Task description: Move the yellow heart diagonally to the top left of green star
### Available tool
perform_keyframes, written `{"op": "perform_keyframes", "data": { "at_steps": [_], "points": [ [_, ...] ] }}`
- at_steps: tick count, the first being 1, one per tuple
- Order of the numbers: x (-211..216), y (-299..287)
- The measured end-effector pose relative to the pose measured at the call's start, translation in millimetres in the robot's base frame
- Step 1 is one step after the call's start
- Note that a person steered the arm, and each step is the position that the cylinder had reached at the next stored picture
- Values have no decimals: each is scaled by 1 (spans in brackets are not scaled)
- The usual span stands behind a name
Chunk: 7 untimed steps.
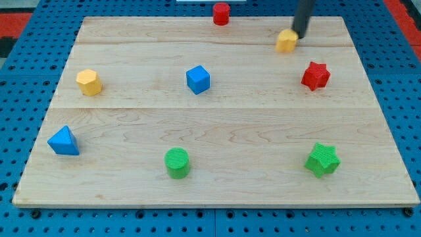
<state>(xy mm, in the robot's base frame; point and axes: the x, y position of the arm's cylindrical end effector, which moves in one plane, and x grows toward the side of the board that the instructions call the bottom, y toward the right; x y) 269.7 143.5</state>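
The yellow heart [286,41] lies near the view's top right of the wooden board [217,191]. My tip [300,35] touches its upper right side. The green star [322,160] sits at the view's bottom right, far below the heart.
A red star [316,76] lies between the heart and the green star, slightly right. A red cylinder [221,13] sits at the top edge. A blue cube [198,79] is mid-board. A yellow hexagon [89,82], blue triangle [63,141] and green cylinder [177,162] lie left and bottom.
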Motion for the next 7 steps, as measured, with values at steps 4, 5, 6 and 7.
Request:
{"op": "perform_keyframes", "data": {
  "at_steps": [4, 5, 6, 7],
  "points": [
    [7, 144],
    [66, 120],
    [105, 56],
    [118, 11]
  ]
}}
